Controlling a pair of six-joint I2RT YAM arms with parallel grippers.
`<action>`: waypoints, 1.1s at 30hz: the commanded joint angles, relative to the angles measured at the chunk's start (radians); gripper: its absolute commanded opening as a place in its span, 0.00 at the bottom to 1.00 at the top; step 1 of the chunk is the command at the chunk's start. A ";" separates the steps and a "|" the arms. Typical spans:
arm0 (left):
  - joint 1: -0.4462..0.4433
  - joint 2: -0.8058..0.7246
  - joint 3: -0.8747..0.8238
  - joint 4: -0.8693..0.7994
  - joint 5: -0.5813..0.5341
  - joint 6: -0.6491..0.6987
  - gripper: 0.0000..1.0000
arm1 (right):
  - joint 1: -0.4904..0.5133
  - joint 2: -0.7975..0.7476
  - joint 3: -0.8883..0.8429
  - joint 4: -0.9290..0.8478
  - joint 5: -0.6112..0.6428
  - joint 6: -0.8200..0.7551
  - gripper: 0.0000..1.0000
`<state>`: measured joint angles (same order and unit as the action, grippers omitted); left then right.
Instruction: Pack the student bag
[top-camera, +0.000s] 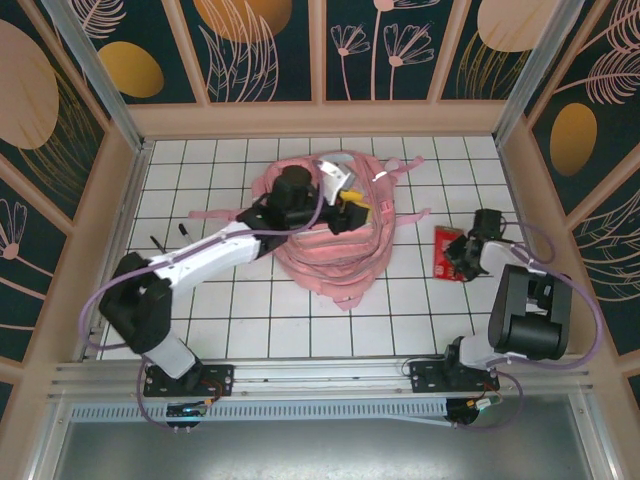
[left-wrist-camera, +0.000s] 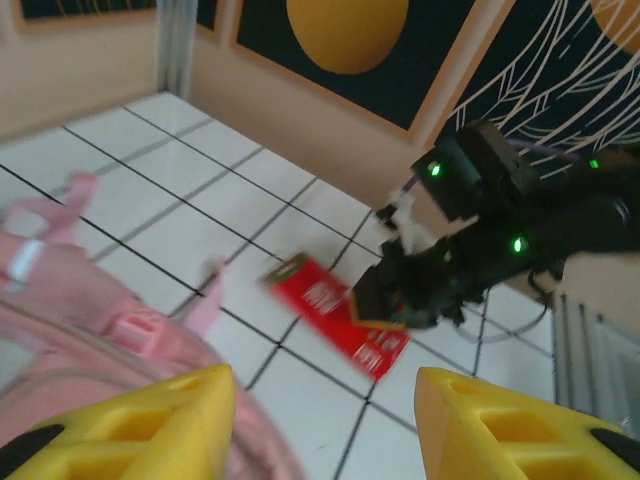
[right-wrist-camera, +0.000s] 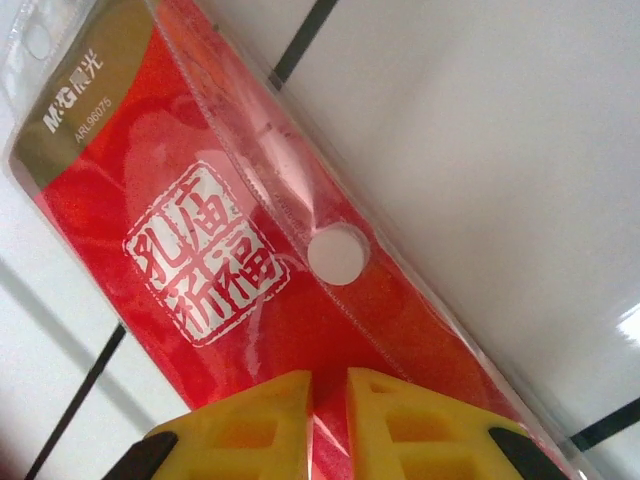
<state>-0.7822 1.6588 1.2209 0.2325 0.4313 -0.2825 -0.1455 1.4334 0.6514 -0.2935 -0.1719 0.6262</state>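
On the white tiled worktop (top-camera: 250, 310), the right pincer (right-wrist-camera: 328, 385) is working nearest, on the right side. Its yellow fingers are pressing almost together, with only a thin slit between them, on the near end of a flat red plastic packet (right-wrist-camera: 220, 250) with a white seal print, which is lying on the tiles. Further in, at the middle, the student bag (top-camera: 330, 255), a large soft pink fabric backpack, is lying crumpled, with its straps spreading to the left and to the right. The left pincer (left-wrist-camera: 322, 390) is hovering over the bag's right part, with its yellow fingers standing apart and holding nothing. Left of the bag, two thin black pens (top-camera: 158, 243) are lying apart from it.
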 joint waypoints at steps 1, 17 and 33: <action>-0.052 0.094 0.012 0.023 -0.065 -0.241 0.50 | 0.118 -0.065 -0.069 -0.070 -0.098 0.162 0.19; -0.238 0.451 0.294 -0.294 -0.188 -0.154 0.42 | -0.082 -0.252 -0.085 -0.131 -0.192 -0.053 0.51; -0.239 0.828 0.699 -0.676 -0.198 -0.103 0.15 | -0.109 -0.083 -0.108 0.026 -0.331 -0.238 0.41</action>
<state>-1.0256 2.4218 1.9060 -0.3199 0.2497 -0.3977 -0.2489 1.3281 0.5430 -0.3054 -0.4744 0.4255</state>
